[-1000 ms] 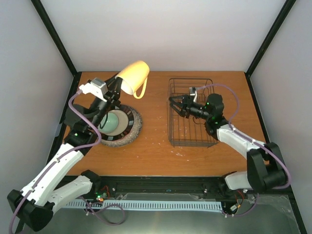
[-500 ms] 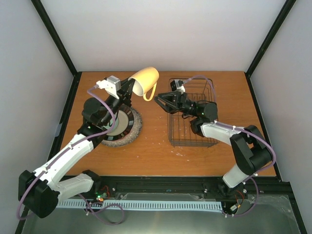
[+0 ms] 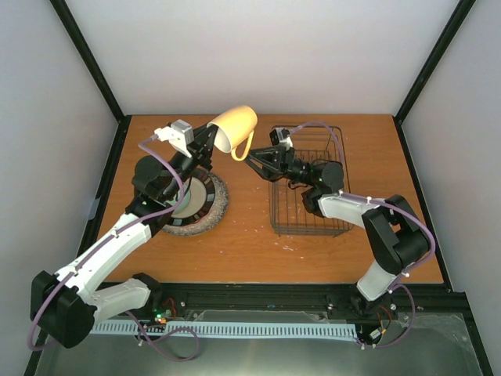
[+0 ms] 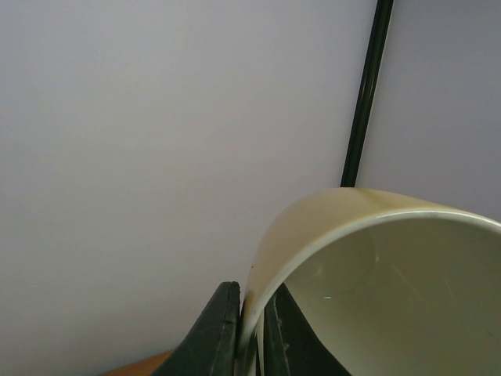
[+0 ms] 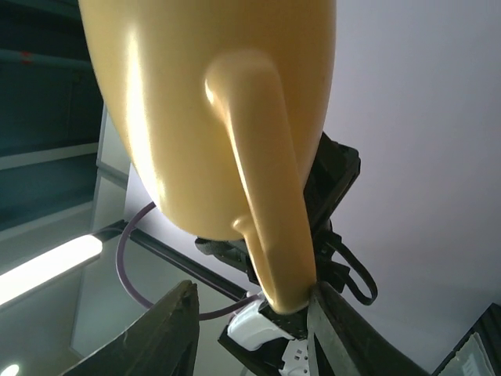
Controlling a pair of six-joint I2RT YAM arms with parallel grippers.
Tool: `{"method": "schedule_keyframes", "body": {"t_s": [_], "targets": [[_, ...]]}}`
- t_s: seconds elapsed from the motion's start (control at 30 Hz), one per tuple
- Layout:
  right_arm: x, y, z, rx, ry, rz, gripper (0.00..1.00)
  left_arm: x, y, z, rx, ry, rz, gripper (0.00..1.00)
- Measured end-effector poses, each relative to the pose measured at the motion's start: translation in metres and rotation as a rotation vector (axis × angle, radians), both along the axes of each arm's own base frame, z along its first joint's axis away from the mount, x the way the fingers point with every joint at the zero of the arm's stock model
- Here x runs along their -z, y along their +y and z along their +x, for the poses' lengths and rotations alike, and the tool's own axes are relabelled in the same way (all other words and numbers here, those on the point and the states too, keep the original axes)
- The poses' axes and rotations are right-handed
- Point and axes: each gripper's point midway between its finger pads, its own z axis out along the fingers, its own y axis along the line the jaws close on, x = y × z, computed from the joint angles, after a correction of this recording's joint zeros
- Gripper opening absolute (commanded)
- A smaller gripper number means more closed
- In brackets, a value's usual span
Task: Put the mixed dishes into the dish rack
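The mug is up in the air at about 12 o'clock over the table, tipped on its side with its mouth turned to 9 o'clock; the left gripper has it by the rim, fingers pressed together on the wall from either side, as the left wrist view shows; a second ago this mug hung further toward 10 o'clock, above the far edge of the plate; now it has come across toward 3 o'clock, halfway to the rack.

And the right gripper has answered; a second ago its fingertips were at the rack's 9 o'clock wall, now they have moved out past it to meet the mug; from its own camera the handle runs straight down between its spread fingers; one finger stands apart from the handle, the other sits just beside its lower end, and I cannot tell if that one is touching; nothing is gripped there yet.

This looks like a hand-over in mid-air; the right arm should need to pinch the handle before the left lets go, or the mug drops.

The rack lies on the 3 o'clock half of the table, with nothing in it that I can see; the plate, with a pale green bowl on it, waits at 9 o'clock; the loading has barely begun.
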Motion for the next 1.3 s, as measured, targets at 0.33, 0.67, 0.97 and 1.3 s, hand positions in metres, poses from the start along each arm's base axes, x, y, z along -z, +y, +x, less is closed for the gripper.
{"method": "schedule_keyframes", "body": {"t_s": [0.33,0.67,0.97,1.3], "targets": [[-0.01,0.012,0.016,-0.013,-0.037,0.012,0.35,-0.003,-0.003,-0.007,0.046,0.012,-0.027,0.01],[-0.022,0.015,0.018,-0.011,-0.137,0.02,0.03,-0.008,-0.003,-0.004,0.058,0.042,-0.076,0.09],[-0.014,0.014,0.02,-0.015,-0.093,0.008,0.03,-0.019,-0.008,0.001,0.06,0.021,-0.066,0.44],[0.006,-0.014,0.032,0.061,-0.046,-0.031,0.03,-0.006,0.002,0.013,-0.039,0.069,-0.007,1.0]]}}
